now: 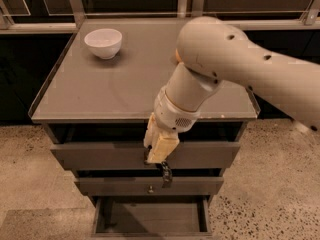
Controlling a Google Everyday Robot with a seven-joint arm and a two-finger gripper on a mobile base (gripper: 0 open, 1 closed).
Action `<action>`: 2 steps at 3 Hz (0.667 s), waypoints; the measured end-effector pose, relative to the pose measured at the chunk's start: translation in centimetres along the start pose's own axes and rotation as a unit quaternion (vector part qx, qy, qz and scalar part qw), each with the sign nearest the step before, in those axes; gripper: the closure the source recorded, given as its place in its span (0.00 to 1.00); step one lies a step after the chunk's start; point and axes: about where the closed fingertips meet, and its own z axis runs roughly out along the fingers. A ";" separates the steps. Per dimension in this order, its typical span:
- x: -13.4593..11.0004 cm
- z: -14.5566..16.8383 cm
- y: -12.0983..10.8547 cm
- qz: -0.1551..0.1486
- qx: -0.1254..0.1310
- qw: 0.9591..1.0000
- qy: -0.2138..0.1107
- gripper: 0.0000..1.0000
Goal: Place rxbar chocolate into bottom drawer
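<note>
My gripper hangs in front of the cabinet, level with the top drawer's front and pointing down. It is shut on the rxbar chocolate, a small black wrapper dangling below the cream fingers, in front of the middle drawer. The bottom drawer stands pulled open below it, a shallow box with a bare flat floor. The bar is above the drawer, not in it.
A white bowl sits at the back left of the cabinet top. A sliver of the orange fruit shows behind my arm. The top drawer and middle drawer are pushed in. Speckled floor surrounds the cabinet.
</note>
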 end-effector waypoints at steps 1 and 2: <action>3.8 3.6 -1.8 0.030 0.043 0.999 -0.008 1.00; 7.7 6.9 -4.4 0.073 0.091 0.993 -0.018 1.00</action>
